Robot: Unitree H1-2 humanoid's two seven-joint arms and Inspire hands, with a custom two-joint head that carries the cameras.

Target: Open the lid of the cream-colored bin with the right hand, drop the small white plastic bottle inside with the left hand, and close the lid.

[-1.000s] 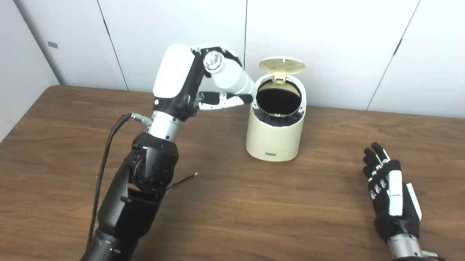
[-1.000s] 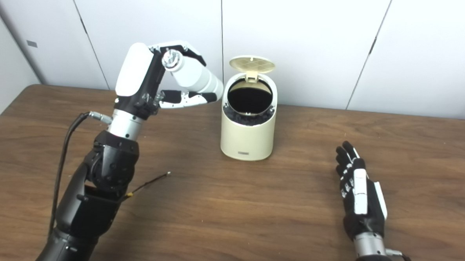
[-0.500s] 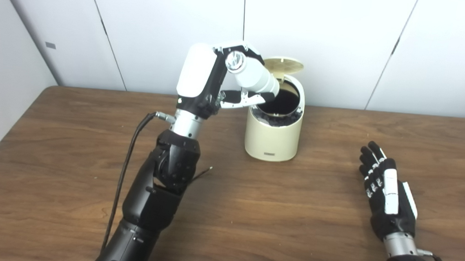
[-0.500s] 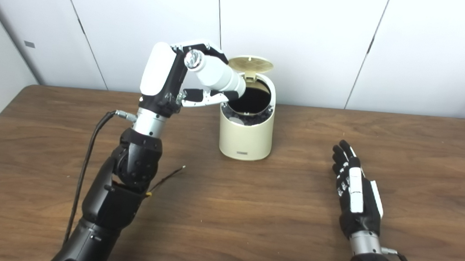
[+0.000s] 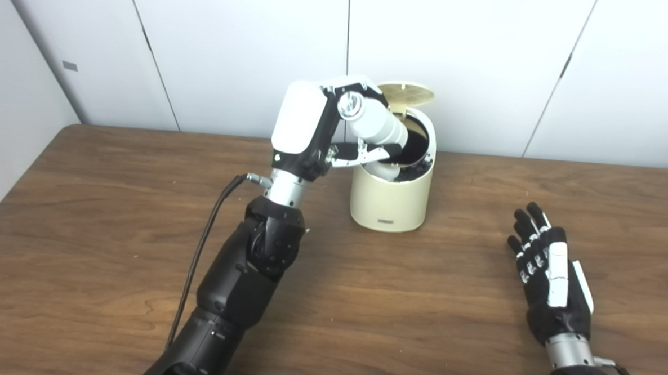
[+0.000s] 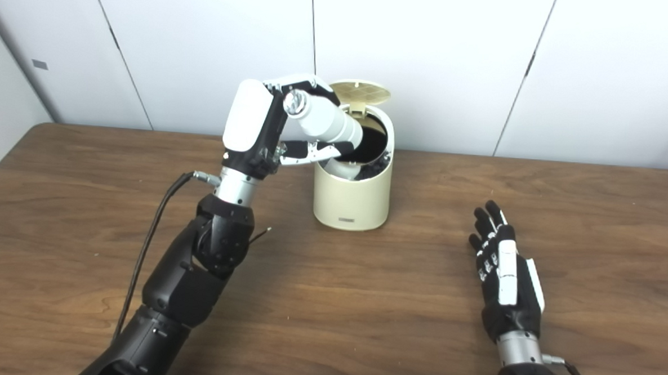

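Observation:
The cream-colored bin (image 5: 390, 198) stands at the back middle of the table, its round lid (image 5: 404, 92) flipped up at the rear. My left hand (image 5: 319, 130) is raised beside the bin's left rim, shut on the small white plastic bottle (image 5: 375, 121). The bottle is tilted, cap end up toward me, base end over the dark opening. A pale rounded shape shows just inside the rim below it. My right hand (image 5: 550, 276) is held above the table at the right, open, fingers spread, well apart from the bin.
A brown wooden table (image 5: 363, 301) fills the view, backed by white wall panels (image 5: 486, 59) just behind the bin. A black cable (image 5: 201, 255) hangs from my left wrist down along the forearm.
My left hand has carried the bottle rightward, from left of the bin to over its opening. The right hand stays above the table. The camera has shifted slightly.

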